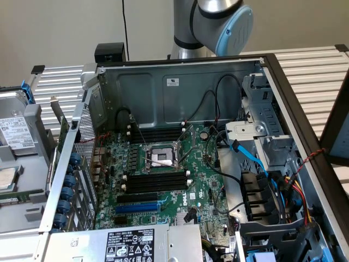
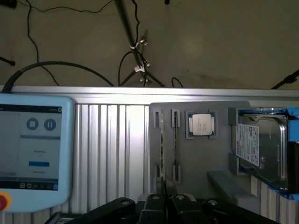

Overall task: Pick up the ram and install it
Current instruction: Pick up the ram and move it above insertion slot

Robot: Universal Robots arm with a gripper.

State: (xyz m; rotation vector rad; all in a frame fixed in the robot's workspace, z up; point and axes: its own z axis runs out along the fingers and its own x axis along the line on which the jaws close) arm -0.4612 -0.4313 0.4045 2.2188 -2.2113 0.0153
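**Desk:** Where is the ram?

**Photographer:** In the wrist view, the ram (image 2: 161, 149) stands on edge in a slot of the grey parts holder (image 2: 201, 163). It is in the slot farther from the loose processor (image 2: 202, 124). A hard drive (image 2: 261, 149) rests on the holder just beyond the processor. I cannot tell whether the neighbouring slot holds a second stick.

**Desk:** And the gripper?

**Photographer:** The gripper (image 2: 166, 207) sits roughly in line with the ram's slot and is not gripping the stick. Its jaws are drawn nearly together, with a dark sliver between them and nothing pinched. A teach pendant (image 2: 32, 154) lies on the slatted table (image 2: 112, 149) beside the holder.

**Desk:** The computer?

**Photographer:** In the exterior view, the open computer case (image 1: 180, 82) lies on its side, and the arm (image 1: 218, 22) rises behind it at twelve o'clock. The holder sits at the case's nine o'clock. On the motherboard (image 1: 202, 180), black memory slots (image 1: 155, 180) run at six o'clock of the processor socket (image 1: 161, 155), with more at its twelve. The ram is not yet installed there. The blue expansion slot (image 1: 136, 208) lies at the socket's seven o'clock. The power supply (image 1: 131, 243) is at the case's six o'clock.
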